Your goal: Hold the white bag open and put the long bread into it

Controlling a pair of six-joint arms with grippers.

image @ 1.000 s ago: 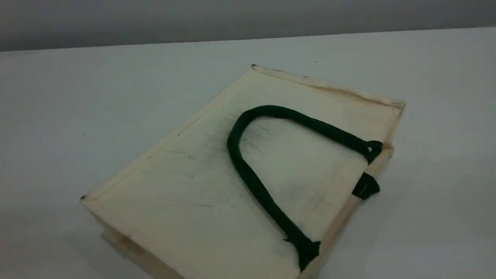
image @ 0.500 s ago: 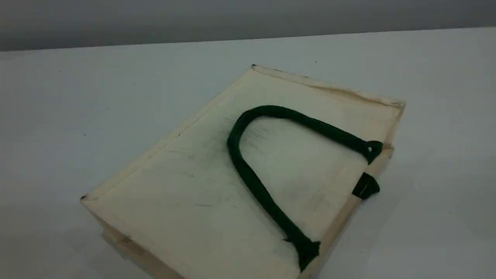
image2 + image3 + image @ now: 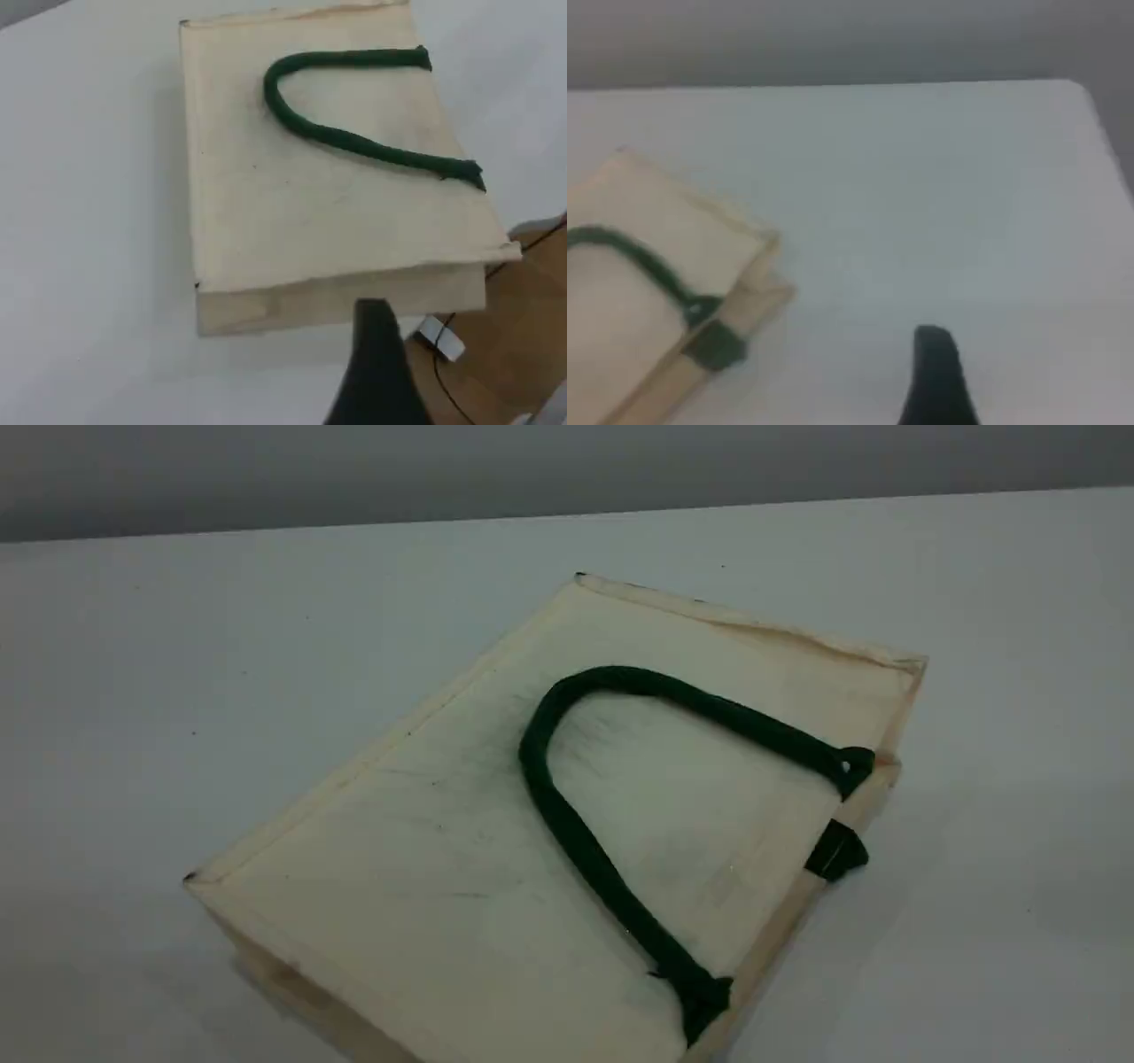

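The white bag (image 3: 443, 850) lies flat on its side in the middle of the table, mouth toward the right. One dark green handle (image 3: 620, 679) is folded back over its upper face, and a stub of the second handle (image 3: 837, 852) pokes out at the mouth edge. The left wrist view looks down on the bag (image 3: 310, 204), with my left gripper's dark fingertip (image 3: 376, 354) hovering just off its near side. In the right wrist view the bag's mouth corner (image 3: 673, 221) is at the left, and my right gripper's fingertip (image 3: 935, 372) hangs over bare table, holding nothing. The long bread is out of view.
The white table (image 3: 177, 646) runs to a far edge against a grey wall. In the left wrist view the table's edge is close to the bag's near mouth corner, with brown floor and cables (image 3: 523, 310) beyond. The table's corner (image 3: 1081, 88) shows in the right wrist view.
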